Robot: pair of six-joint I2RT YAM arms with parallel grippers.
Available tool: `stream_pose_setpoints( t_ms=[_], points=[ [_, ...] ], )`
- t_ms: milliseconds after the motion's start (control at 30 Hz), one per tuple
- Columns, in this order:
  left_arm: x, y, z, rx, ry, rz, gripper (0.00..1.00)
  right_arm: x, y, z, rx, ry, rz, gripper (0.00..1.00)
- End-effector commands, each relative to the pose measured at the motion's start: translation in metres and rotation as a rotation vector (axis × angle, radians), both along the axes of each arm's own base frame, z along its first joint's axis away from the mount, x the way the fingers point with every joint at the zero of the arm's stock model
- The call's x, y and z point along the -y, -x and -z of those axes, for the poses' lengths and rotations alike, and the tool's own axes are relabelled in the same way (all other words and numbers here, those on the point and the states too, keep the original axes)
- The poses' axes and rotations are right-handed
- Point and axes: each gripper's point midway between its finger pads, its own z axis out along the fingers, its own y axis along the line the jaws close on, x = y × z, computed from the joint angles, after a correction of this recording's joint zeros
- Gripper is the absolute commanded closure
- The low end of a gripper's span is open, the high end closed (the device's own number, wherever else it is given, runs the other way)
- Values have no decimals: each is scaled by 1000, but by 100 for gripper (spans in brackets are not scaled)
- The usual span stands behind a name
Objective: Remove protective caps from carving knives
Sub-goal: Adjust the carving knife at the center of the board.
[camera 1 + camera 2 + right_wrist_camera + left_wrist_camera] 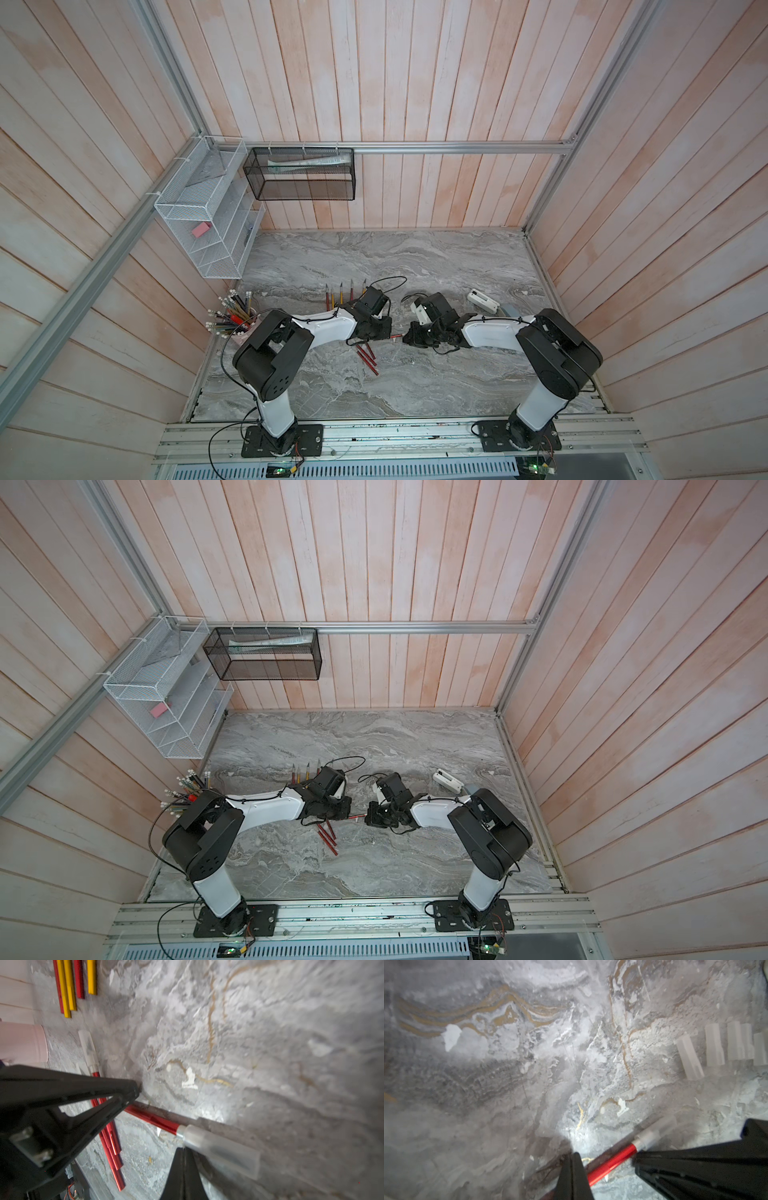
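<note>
Left fingers (572,1178) grip the red knife (612,1161); right fingers (182,1174) pinch its cap (220,1154).

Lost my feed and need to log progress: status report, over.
Left hand shut on red knife. Right hand shut on its cap, cap still on. Nothing blocking.

Both top views high, facing down on table (415,257); wrist views close, sharing red knife (612,1159)

Red knife (153,1120), clear-whitish cap (224,1153); tabletop (270,1043) grey marble w/ tan veins.
</note>
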Motion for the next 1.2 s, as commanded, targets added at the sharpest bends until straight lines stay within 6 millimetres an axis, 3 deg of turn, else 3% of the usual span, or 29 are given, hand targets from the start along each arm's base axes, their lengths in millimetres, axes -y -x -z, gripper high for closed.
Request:
stream_pose_setpoints(
  t_ms=[0, 433, 800, 933, 1167],
  points=[
    [-1, 5, 12, -40, -24, 5, 100, 5, -8, 11, -4, 18, 2, 100],
    [6, -1, 11, -39, -25, 13, 100, 4, -32, 14, 1, -17, 22, 100],
    [8, -10, -17, 44, -5, 27, 79, 19, -38, 5, 10, -24, 41, 100],
    [7, -4, -17, 53, -6, 45, 67, 19, -40, 5, 7, -23, 39, 100],
    [6, 9, -6, 54, -61, 85, 63, 17, -44, 5, 3, -25, 34, 100]
  ],
)
